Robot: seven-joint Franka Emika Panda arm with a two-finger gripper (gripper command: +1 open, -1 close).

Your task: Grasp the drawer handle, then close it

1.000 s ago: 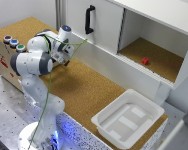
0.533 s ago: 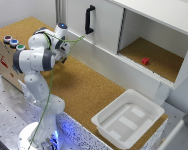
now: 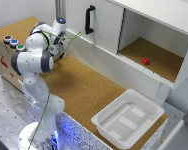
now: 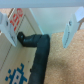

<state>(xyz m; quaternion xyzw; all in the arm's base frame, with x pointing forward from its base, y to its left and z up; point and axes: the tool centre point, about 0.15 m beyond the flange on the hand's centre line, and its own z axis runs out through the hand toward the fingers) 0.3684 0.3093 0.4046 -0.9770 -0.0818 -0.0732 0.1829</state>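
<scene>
My gripper point(image 3: 55, 50) hangs beside the tan box with coloured round buttons point(image 3: 6, 60), at the exterior view's left. In the wrist view my gripper point(image 4: 40, 42) is open, its two white fingers point(image 4: 11, 25) standing wide apart. Between them are the black drawer handle and the cork floor. A light-brown panel with a blue pixel figure point(image 4: 15, 62) lies close to one finger. I cannot tell whether it is the drawer front. The drawer handle cannot be made out in the exterior view; my arm hides that side of the box.
A white cabinet point(image 3: 109, 30) with a black handle point(image 3: 89, 20) runs along the back, and a small red thing point(image 3: 145, 61) sits in its open compartment. A white plastic bin point(image 3: 126, 120) stands on the cork surface at the exterior view's lower right.
The arm has shifted a little toward the tan box at the exterior view's left. The gripper has risen a little near the box.
</scene>
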